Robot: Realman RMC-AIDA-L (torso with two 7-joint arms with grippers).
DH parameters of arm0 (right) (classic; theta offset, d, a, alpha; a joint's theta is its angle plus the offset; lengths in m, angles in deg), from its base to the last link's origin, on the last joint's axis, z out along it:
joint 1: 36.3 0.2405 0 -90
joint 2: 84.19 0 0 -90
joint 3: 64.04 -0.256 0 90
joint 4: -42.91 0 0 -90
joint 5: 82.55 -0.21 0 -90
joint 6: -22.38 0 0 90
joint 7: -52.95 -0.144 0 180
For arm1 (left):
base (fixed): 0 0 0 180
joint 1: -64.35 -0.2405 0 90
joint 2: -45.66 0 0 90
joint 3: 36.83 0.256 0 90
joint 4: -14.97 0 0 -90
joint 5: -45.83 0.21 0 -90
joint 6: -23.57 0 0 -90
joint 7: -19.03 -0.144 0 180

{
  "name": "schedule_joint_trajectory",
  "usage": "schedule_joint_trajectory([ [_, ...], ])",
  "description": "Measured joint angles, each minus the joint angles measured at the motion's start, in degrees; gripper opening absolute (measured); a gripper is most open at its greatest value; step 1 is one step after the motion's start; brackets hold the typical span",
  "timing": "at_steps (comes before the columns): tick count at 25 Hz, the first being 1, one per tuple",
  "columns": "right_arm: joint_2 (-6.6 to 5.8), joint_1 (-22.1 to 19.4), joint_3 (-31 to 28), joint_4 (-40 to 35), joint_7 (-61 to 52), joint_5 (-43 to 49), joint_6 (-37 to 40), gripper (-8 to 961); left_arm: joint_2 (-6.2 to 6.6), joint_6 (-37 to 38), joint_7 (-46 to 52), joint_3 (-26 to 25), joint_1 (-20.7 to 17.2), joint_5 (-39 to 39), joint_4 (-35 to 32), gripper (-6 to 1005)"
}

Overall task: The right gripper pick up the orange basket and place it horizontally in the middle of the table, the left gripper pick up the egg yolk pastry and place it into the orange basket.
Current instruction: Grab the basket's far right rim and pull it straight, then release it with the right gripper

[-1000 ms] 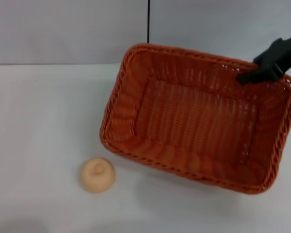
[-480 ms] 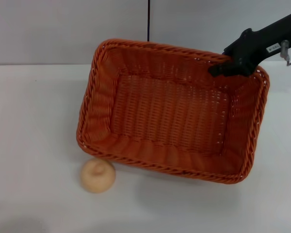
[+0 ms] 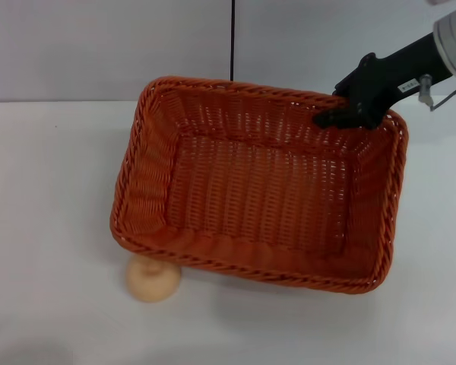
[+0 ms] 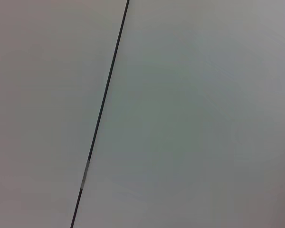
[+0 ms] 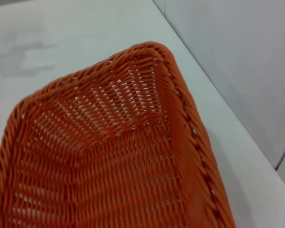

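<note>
In the head view the orange basket [image 3: 243, 258] hangs tilted above the white table [image 3: 53, 190]. My right gripper [image 3: 336, 118] is shut on its far right rim, the black fingers reaching in from the upper right. The right wrist view looks into the basket's woven inside and one corner [image 5: 114, 156]. The egg yolk pastry [image 3: 150, 281] sits on the table at the front left, its top hidden behind the basket's front left corner. The left gripper is out of view; its wrist camera shows only a grey wall.
A grey wall with a black vertical seam [image 3: 232, 38] stands behind the table. The table's far edge [image 3: 61, 101] runs along that wall. Bare tabletop lies to the left of the basket and along the front.
My right gripper has carried the basket to the left and slightly toward the front. The basket's front left corner now overlaps the pastry, which has not moved.
</note>
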Motion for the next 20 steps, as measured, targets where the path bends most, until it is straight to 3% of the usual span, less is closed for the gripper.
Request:
schedule_joint_trajectory([
  [6,1.18,-0.3,3.1,-0.4,2.9,0.1,-3.7,163,-0.17,-0.6,0.1,0.1,-0.5,0.0,-0.3,837],
  [12,3.34,-0.5,4.0,-1.4,8.6,-0.1,-5.8,163,-0.15,-1.2,0.1,0.2,-0.7,0.1,-0.8,837],
  [20,4.50,-0.6,7.3,-1.1,10.9,0.2,-7.8,173,-0.20,-1.5,0.3,0.1,-0.6,0.1,-0.9,836],
])
